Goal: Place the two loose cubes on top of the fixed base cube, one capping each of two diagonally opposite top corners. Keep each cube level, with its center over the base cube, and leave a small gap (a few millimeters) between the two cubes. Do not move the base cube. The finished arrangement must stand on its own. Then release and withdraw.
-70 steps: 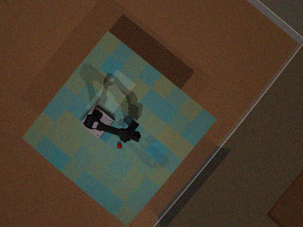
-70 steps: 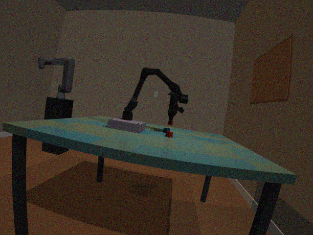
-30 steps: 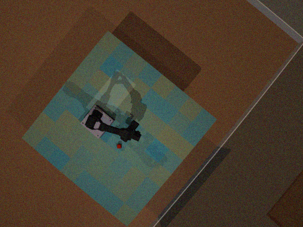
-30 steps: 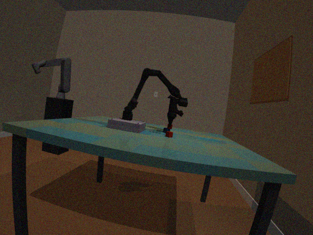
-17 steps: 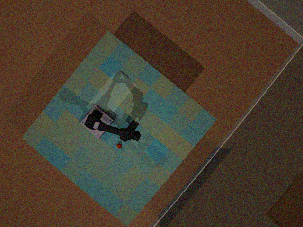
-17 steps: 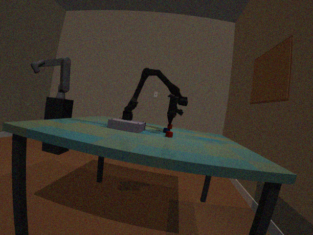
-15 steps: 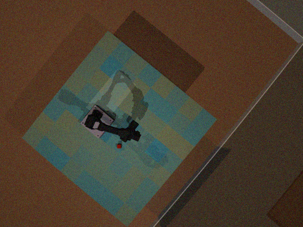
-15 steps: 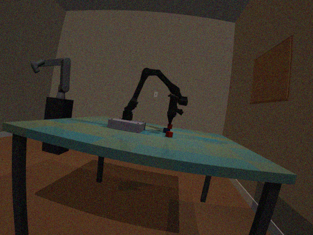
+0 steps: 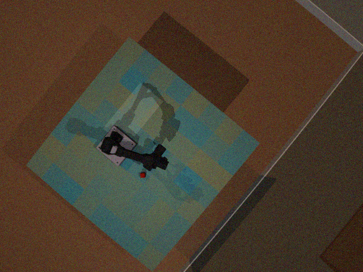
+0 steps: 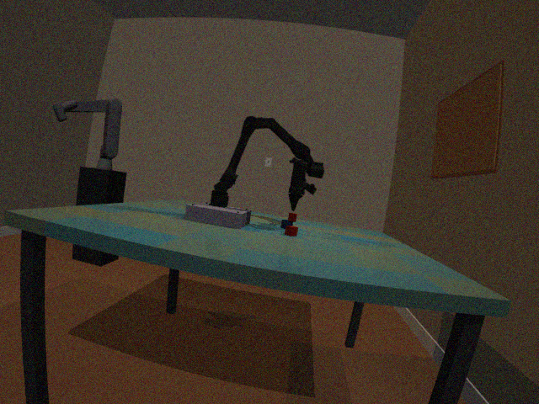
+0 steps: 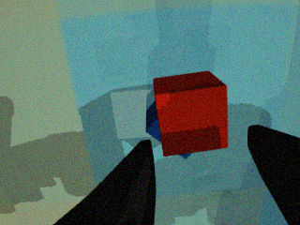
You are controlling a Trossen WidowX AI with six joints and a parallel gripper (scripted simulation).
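Note:
A red cube (image 10: 292, 216) (image 11: 193, 114) sits on top of the dark blue base cube (image 10: 285, 224) (image 11: 152, 129), over one part of it. In the wrist view the red cube hides most of the base cube. The other red cube (image 9: 142, 175) (image 10: 290, 231) lies on the table, nearer the front in the exterior view. My gripper (image 10: 293, 210) (image 11: 201, 142) is open and empty, pointing down just above the stacked red cube. Both fingertips stand clear of it. In the top view the arm hides the base cube and the stacked cube.
The arm's pale mounting block (image 9: 118, 160) (image 10: 217, 215) stands on the patchwork table (image 9: 126, 231) (image 10: 348, 271), to the left of the cubes in the exterior view. A grey arm (image 10: 112, 130) on a black pedestal (image 10: 100, 187) stands beyond the table.

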